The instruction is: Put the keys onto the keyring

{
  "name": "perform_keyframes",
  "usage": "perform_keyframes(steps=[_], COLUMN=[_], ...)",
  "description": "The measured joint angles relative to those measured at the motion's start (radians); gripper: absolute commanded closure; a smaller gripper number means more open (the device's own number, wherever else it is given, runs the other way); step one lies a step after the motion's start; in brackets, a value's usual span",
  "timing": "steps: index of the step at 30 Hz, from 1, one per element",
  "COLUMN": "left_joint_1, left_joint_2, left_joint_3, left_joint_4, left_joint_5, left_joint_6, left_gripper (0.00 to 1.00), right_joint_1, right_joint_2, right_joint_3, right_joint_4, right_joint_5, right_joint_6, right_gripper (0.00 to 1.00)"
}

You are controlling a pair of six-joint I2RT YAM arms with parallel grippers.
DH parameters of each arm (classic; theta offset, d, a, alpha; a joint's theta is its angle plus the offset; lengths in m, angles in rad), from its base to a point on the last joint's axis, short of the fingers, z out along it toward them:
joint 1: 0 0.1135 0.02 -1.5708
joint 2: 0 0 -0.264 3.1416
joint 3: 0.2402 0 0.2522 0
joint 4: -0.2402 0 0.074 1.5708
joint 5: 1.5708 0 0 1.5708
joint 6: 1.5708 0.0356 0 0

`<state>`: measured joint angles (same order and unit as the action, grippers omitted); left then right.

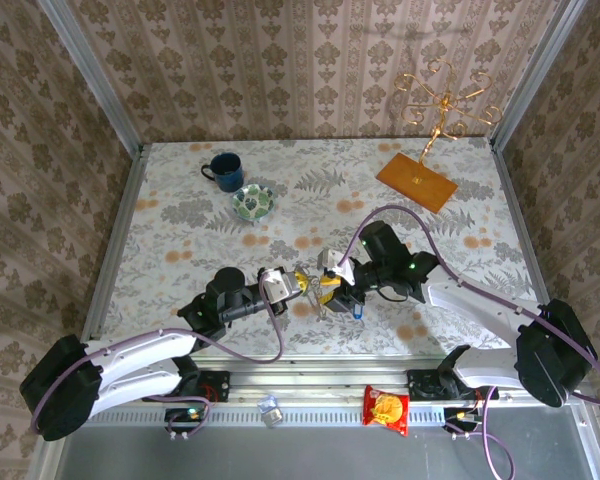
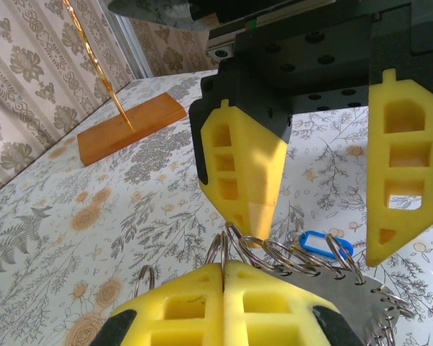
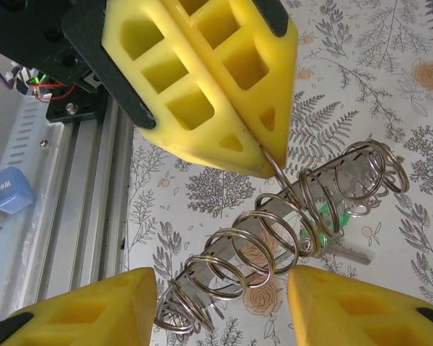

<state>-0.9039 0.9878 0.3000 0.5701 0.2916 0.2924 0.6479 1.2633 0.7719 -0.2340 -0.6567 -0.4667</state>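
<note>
While L gripper [image 3: 263,167] clamps keyring [image 3: 332,180], R gripper [image 3: 220,281] sits wide open & empty astride it: mid-handover, nxt R must pinch the rings.

Left end effector [image 2: 224,269] pinched shut, right end effector [image 3: 221,274] agape.

A robot lab booth: wallpapered panels [image 1: 280,70] in aluminium framing [image 1: 92,75] around a floral table [image 1: 180,220].

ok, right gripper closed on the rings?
No, the right gripper is open, its fingers standing apart on either side of the rings.
</note>
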Motion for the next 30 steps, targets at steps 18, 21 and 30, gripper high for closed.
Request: perform_keyframes(steps=[18,21,30], left_joint_1=[0.000,0.000,0.000], left_joint_2=[0.000,0.000,0.006], left_joint_3=[-0.001,-0.001,-0.001], left_joint_4=[0.000,0.000,0.000], left_joint_5=[0.003,0.005,0.008], left_joint_6=[0.000,0.000,0.000], left_gripper=[1.00,1.00,1.00], right_joint_1=[0.000,0.000,0.003], right_joint_2=[0.011,0.016,0.019], right_joint_3=[0.013,0.015,0.015], right_joint_4=[0.023,0.025,0.026], right_joint_5=[0.049,0.045,0.003], right_joint_6=[-0.006,-0.006,-0.026], right_gripper=[0.36,0.35,0.36])
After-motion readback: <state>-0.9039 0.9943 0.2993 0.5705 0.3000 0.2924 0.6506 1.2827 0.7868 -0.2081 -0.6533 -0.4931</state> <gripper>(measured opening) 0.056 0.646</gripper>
